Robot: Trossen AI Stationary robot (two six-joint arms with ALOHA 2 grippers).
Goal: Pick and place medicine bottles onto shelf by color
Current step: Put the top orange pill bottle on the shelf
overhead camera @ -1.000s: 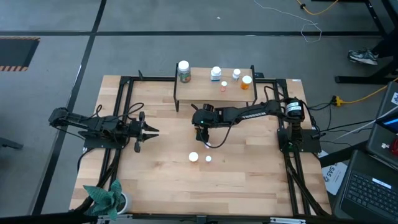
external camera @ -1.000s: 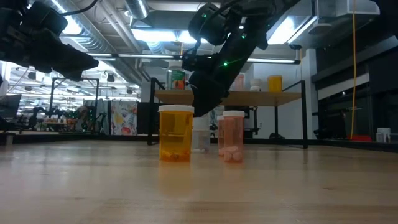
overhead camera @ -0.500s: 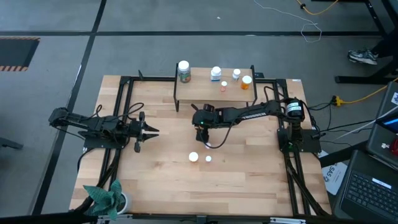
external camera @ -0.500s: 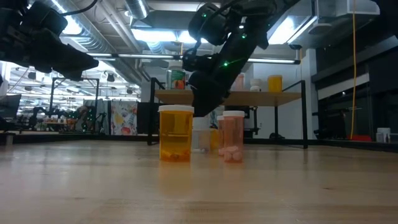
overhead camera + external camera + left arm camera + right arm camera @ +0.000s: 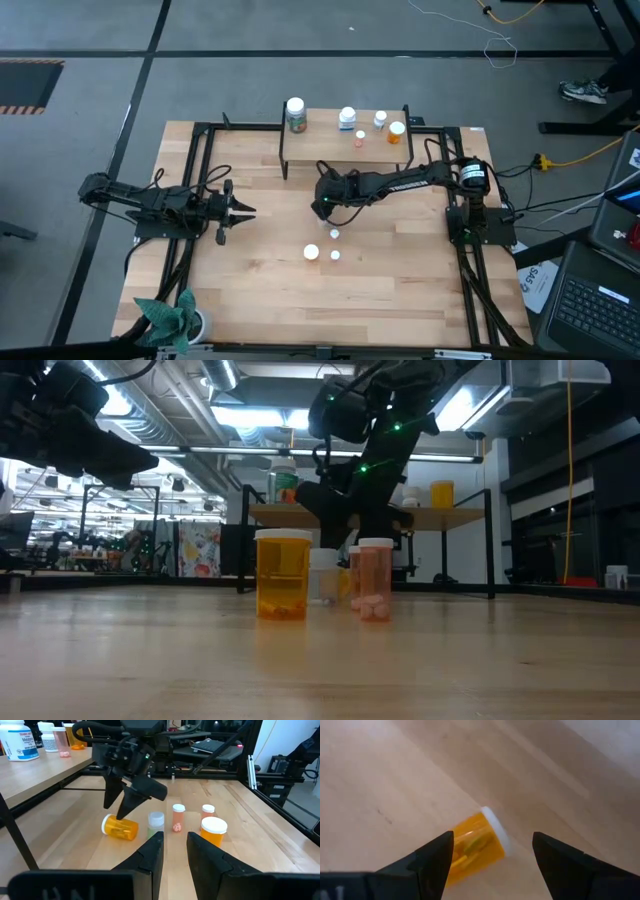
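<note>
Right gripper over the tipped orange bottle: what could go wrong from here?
The orange bottle lies on its side between the open fingers of the right gripper; round, it may roll away as they close. Upright bottles stand close by, a clear one nearest, and the descending arm could knock them over. The left gripper waits, partly open.
</note>
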